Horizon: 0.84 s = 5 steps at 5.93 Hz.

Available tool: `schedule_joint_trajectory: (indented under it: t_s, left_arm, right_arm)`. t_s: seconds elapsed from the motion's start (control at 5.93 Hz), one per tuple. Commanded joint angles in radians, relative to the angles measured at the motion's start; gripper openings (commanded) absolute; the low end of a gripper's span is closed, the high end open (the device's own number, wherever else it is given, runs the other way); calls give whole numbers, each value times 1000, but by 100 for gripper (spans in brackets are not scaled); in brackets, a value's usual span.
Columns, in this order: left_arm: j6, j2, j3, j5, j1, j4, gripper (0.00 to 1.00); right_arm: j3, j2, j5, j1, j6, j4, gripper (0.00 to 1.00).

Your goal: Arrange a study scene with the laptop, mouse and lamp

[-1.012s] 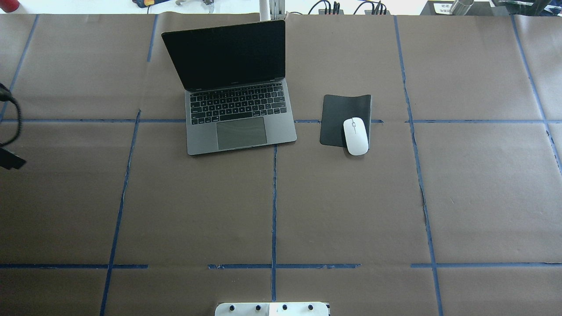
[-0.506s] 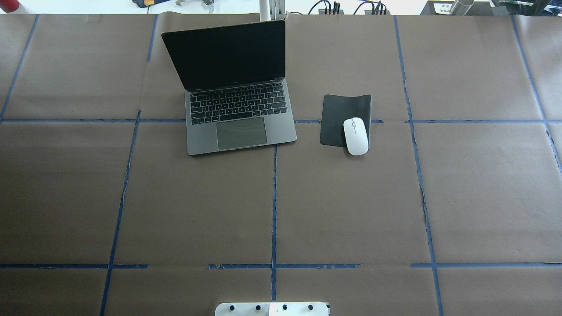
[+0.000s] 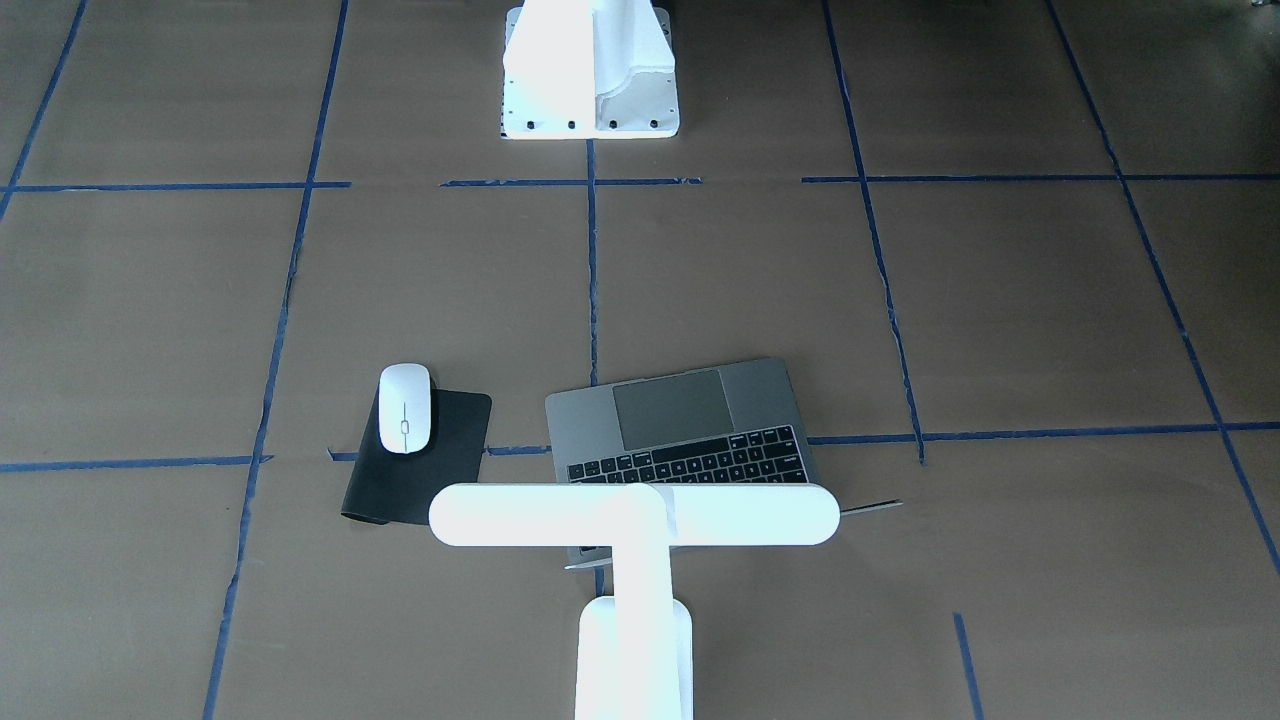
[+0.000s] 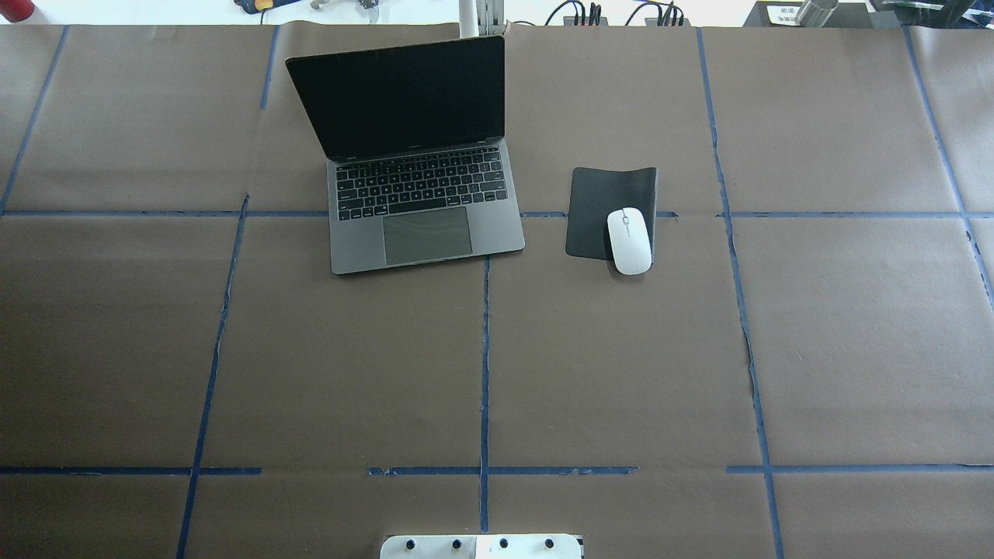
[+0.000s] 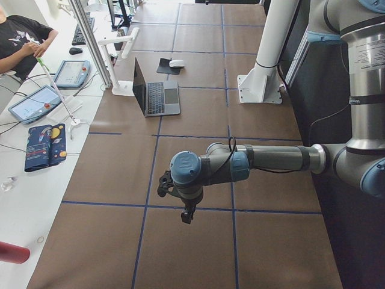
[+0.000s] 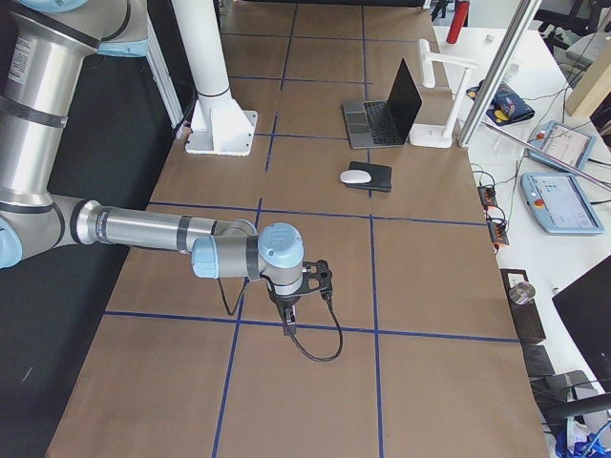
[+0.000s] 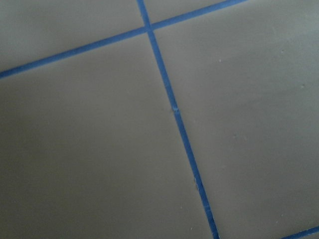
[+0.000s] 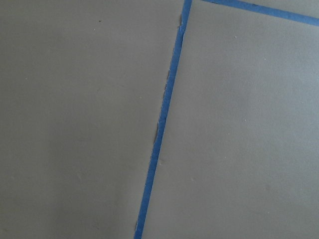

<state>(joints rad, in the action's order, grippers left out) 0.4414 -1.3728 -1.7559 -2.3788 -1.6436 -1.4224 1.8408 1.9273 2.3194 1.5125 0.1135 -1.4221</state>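
The laptop [image 4: 419,210] stands open at the table's far middle, screen dark; it also shows in the front view [image 3: 680,420]. The white mouse [image 4: 629,241] lies on the near right corner of a black mat [image 4: 602,202], to the right of the laptop. The white T-shaped lamp [image 3: 634,515] stands just behind the laptop's lid, its base [image 6: 431,134] on the table. Neither gripper is in the overhead or front view. The left gripper [image 5: 187,214] and the right gripper [image 6: 288,320] hang low over bare paper at the table's two ends. I cannot tell whether they are open or shut.
The white blocky mount [image 4: 481,547] sits at the near middle edge. Brown paper with blue tape lines [image 4: 484,349] covers the table. An aluminium post [image 6: 482,86] stands by the lamp. An operator [image 5: 21,42] and tablets are beyond the far edge.
One second ago the left arm's black cable and gripper showed at the overhead view's left edge. They have moved out of that view. Laptop, mouse and mat have not moved.
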Motion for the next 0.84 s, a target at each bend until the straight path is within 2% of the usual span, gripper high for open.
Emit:
schedule_joint_trajectory:
  t_s: [0.0, 0.67]
  left_arm:
    - [2, 33, -17, 28, -4, -33, 100]
    - [0, 43, -34, 44, -4, -32, 100]
  right_arm:
    - [-2, -1, -3, 0, 1, 2, 100]
    - [-5, 4, 0, 0, 6, 5, 100]
